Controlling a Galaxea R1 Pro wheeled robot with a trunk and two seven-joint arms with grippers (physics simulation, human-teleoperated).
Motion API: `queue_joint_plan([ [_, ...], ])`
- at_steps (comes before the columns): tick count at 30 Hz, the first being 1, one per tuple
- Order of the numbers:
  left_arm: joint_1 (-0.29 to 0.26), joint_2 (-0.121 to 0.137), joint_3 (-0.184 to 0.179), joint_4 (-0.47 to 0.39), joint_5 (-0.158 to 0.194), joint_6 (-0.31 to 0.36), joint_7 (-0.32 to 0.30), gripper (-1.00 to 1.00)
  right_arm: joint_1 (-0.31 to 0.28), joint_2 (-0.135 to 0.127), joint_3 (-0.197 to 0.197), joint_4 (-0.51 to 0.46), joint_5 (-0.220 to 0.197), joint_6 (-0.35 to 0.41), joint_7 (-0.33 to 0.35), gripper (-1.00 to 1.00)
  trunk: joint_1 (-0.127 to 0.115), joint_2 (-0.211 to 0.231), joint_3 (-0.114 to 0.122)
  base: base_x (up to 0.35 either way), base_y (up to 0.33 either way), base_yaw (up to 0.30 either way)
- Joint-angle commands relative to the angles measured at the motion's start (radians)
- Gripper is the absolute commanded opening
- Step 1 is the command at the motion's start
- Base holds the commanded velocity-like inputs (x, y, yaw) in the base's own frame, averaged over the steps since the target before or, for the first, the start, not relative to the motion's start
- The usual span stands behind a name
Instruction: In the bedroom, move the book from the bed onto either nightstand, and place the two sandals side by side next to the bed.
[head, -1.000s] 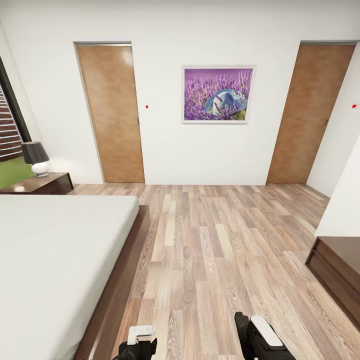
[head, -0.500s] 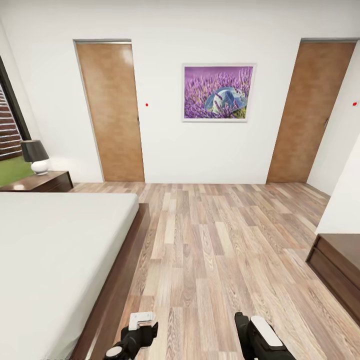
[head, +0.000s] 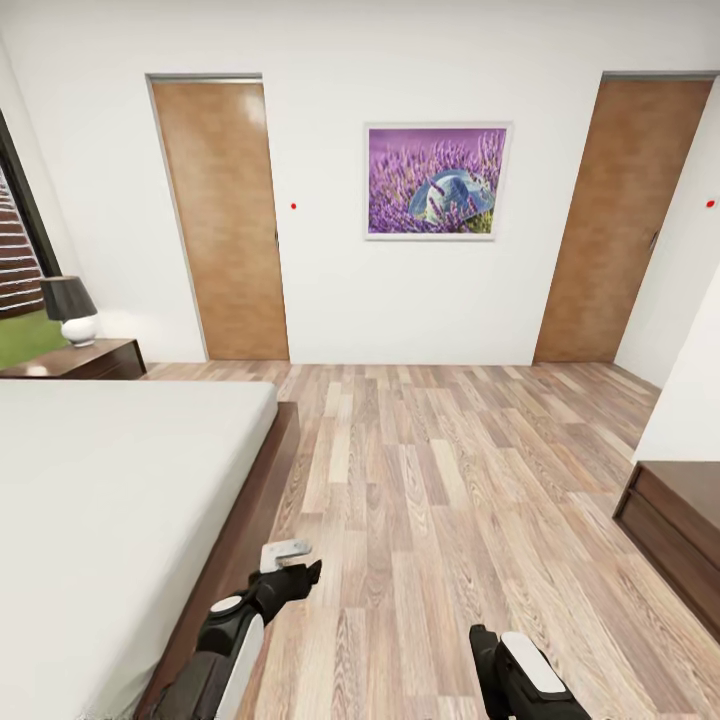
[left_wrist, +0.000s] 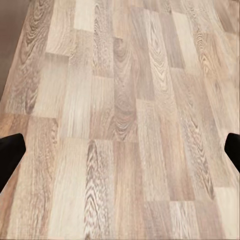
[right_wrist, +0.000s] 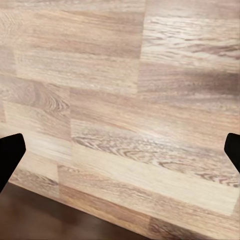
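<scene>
**Robot at bedside, task items not yet located**

The robot stands on the wood-plank floor (head: 440, 480) of the bedroom, facing the far wall with its two doors and a lavender picture (head: 437, 181). The bed (head: 110, 500) lies at the left, its grey mattress bare over the part in view; no book and no sandals appear on it or on the floor beside it. One nightstand (head: 85, 360) stands at the far left beyond the bed, carrying a dark-shaded lamp (head: 68, 310). A second dark wooden cabinet (head: 675, 525) sits at the right edge.

The left gripper (head: 295, 572) hangs low beside the bed frame; its wrist view shows both fingertips set wide apart over bare planks, holding nothing. The right gripper (right_wrist: 120, 150) is likewise spread and empty, with floor between its fingertips.

Judgement: the search-and-approach step is in hand; no item is moved. The next move calls for turning the head or base to bring the rest of the mattress and surrounding floor into sight.
</scene>
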Motion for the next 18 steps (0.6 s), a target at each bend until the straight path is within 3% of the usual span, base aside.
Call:
queue_joint_plan([
  [1, -0.003, 0.000, -0.004, -0.004, 0.018, 0.008, 0.001, 1.00, 0.000, 0.001, -0.006, -0.002, 0.000, 0.005, -0.005, 1.00, 0.004, -0.008, -0.004, 0.000, 0.000, 0.000],
  [4, -0.008, 0.000, -0.026, -0.006, 0.035, 0.011, 0.001, 1.00, 0.000, 0.001, -0.007, -0.002, 0.000, 0.005, -0.005, 1.00, 0.015, -0.029, -0.014, 0.000, 0.000, 0.000],
  [9, -0.012, 0.000, -0.143, 0.009, 0.052, 0.012, 0.002, 1.00, 0.000, -0.002, -0.007, -0.002, 0.000, 0.005, -0.005, 1.00, 0.034, -0.064, -0.029, 0.000, 0.000, 0.000],
  [11, -0.012, 0.000, -0.165, 0.055, 0.053, 0.005, 0.002, 1.00, 0.000, -0.004, -0.007, -0.002, 0.000, 0.005, -0.005, 1.00, 0.042, -0.078, -0.036, 0.000, 0.000, 0.000],
  [18, -0.013, 0.000, -0.177, 0.113, 0.055, -0.034, 0.001, 1.00, 0.000, -0.005, -0.007, -0.002, 0.000, 0.005, -0.005, 1.00, 0.069, -0.127, -0.058, 0.000, 0.000, 0.000],
])
